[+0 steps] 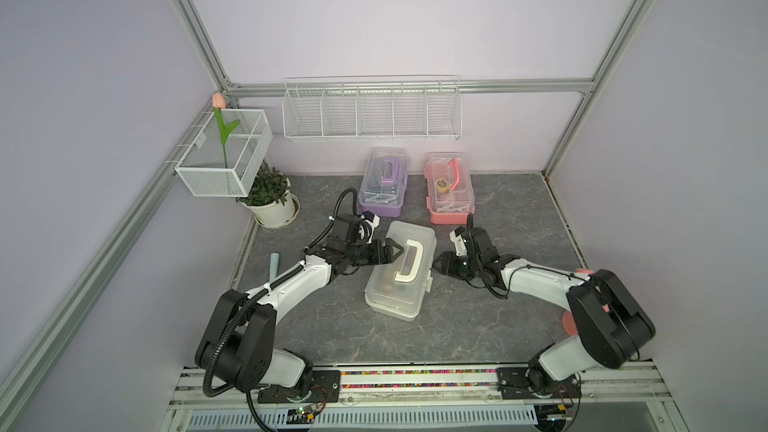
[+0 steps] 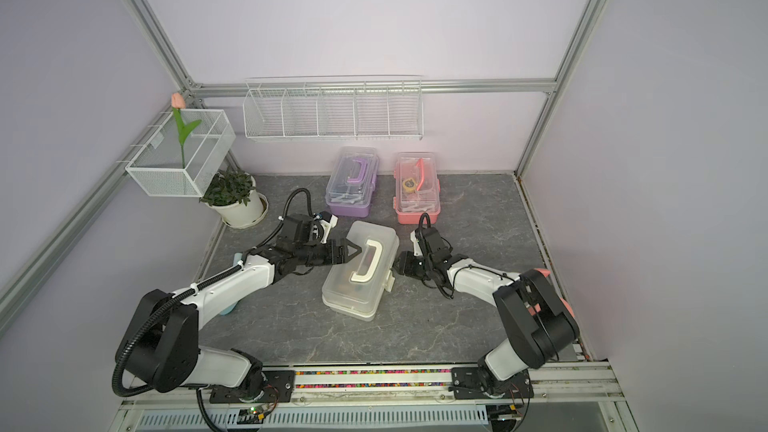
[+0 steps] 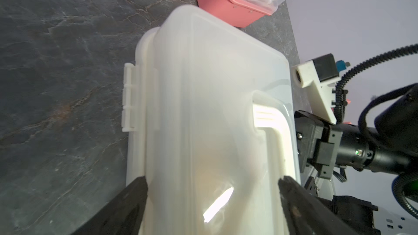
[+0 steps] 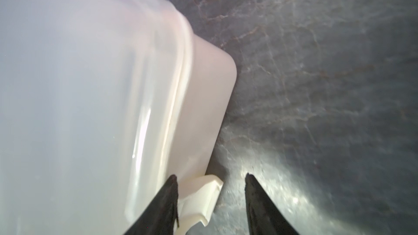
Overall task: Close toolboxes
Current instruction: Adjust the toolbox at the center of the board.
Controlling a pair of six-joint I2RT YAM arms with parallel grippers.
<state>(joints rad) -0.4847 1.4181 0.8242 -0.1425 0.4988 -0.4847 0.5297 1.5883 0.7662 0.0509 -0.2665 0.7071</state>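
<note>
The white toolbox [image 1: 401, 280] [image 2: 359, 280] lies slantwise mid-table with its cloudy lid down and its handle [image 1: 409, 261] flat on top. My left gripper [image 1: 397, 249] [image 3: 212, 178] is open, its jaws set wide over the lid's left side. My right gripper [image 1: 434, 261] [image 4: 210, 175] is open at the box's right side. A white latch [image 4: 201, 197] sticks out between its fingers, close to one of them. A hinge shows on the box's side. Behind stand the purple toolbox [image 1: 382, 184] and the pink toolbox [image 1: 449, 189], lids down.
A potted plant [image 1: 270, 197] stands at the back left under a wire basket [image 1: 224, 155] holding a tulip. A long wire basket [image 1: 372, 112] hangs on the back wall. A teal object [image 1: 274, 265] lies left of the table; something pink [image 1: 567, 322] shows behind my right arm.
</note>
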